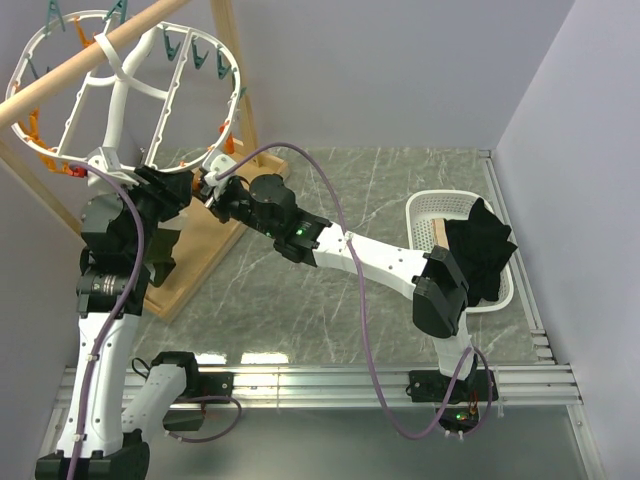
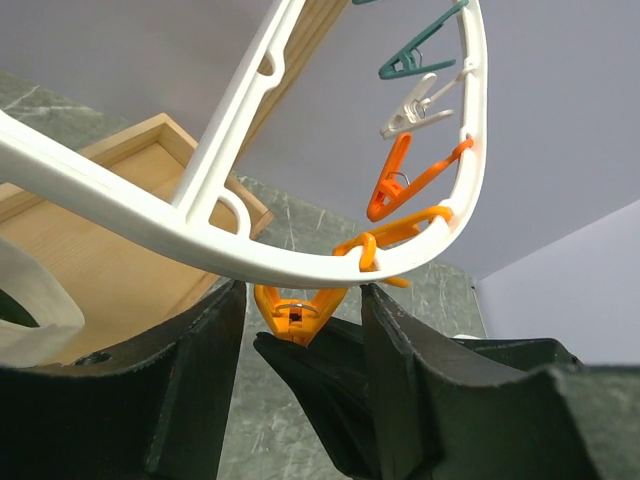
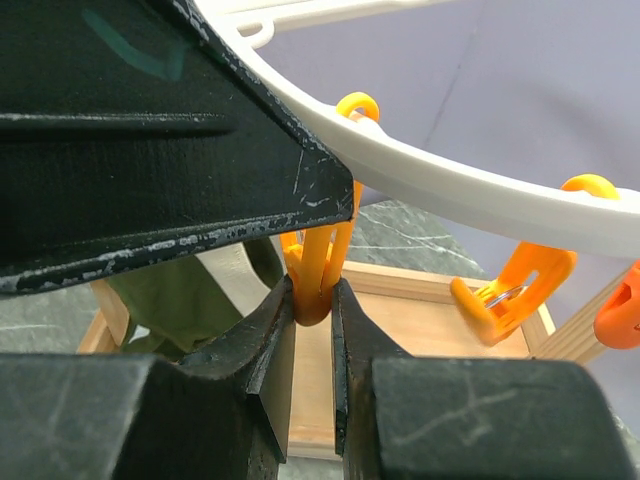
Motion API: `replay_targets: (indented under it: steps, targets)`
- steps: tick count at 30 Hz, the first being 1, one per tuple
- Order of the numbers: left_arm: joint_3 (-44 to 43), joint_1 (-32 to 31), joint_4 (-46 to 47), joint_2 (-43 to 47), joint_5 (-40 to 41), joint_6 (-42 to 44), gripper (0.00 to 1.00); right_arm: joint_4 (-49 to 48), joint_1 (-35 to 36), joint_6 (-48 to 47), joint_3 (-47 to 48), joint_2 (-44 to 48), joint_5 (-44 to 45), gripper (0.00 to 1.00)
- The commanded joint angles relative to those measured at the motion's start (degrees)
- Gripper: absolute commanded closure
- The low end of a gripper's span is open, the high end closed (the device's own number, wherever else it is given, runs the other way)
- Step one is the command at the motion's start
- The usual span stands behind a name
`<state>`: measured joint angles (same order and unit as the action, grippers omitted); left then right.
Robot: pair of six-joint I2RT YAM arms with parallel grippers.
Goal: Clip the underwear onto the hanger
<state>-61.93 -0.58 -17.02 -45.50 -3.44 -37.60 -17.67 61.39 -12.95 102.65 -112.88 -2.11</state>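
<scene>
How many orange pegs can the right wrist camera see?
3. Pinched peg in the right tool; middle peg hanging from the hanger; edge peg, cut off. Others may be hidden.

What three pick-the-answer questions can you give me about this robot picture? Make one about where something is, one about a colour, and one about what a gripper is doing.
1. Where is the black garment?
A) in the white basket
B) on the floor
C) in a drawer

2. What colour is the clothespin between the fingers of the right gripper?
A) teal
B) white
C) orange

3. What is the right gripper doing?
A) wide open, holding nothing
B) shut on the clothespin
C) shut on a sock

Answers:
1 A: the top view shows it heaped inside the basket.
2 C: the right wrist view shows an orange pin.
3 B: both fingers press the pin's sides just under the rim of the hanger.
</scene>
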Motion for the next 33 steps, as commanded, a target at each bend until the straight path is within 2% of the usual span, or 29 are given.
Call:
replay_targets:
  steps: [1, 8, 14, 17, 20, 21, 23, 24, 27, 32, 33]
  targets:
    - [-1.3, 0.3, 4.2, -0.6, 2.7, -0.6, 0.44, -2.4, 1.4, -0.8, 3.7, 0.5, 0.0, 1.0]
    - [-1.3, 0.3, 3.5, -0.8, 3.0, -1.7, 0.36, -2.4, 1.5, -0.1, 4.2, 0.1, 0.1, 1.0]
    - [-0.9, 0.3, 3.9, -1.1, 2.7, -1.9, 0.37, -2.6, 1.3, 0.0, 4.2, 0.4, -0.5, 1.0]
    - [-0.6, 0.3, 4.4, -1.2, 2.8, -1.7, 0.44, -2.9, 1.3, 0.4, 4.0, 0.6, -1.0, 1.0]
    - [-0.6, 0.3, 4.8, -1.1, 2.3, -1.5, 0.56, -3.2, 1.3, 0.6, 3.4, 1.0, -1.8, 1.0]
    - [-0.5, 0.3, 4.8, -1.1, 2.1, -1.5, 0.65, -3.3, 1.3, 0.6, 3.1, 1.1, -2.1, 1.0]
    - [-0.6, 0.3, 5.0, -1.2, 1.8, -1.4, 0.75, -3.7, 1.3, 0.8, 2.6, 1.3, -2.7, 1.0]
    - [-0.6, 0.3, 4.8, -1.1, 1.8, -1.4, 0.84, -3.7, 1.4, 0.9, 2.6, 1.3, -3.2, 1.0]
    - [-0.7, 0.3, 4.4, -1.1, 1.7, -1.1, 1.0, -3.5, 1.0, 1.0, 2.3, 1.5, -3.9, 1.0]
    - [-0.1, 0.3, 4.1, -0.3, 1.2, -0.7, 1.0, -3.3, 0.2, 1.3, 1.9, 1.7, -5.0, 1.0]
    - [0.0, 0.3, 4.3, -0.2, 0.4, -0.7, 0.94, -3.2, 0.1, 1.3, 2.1, 1.6, -5.2, 1.0]
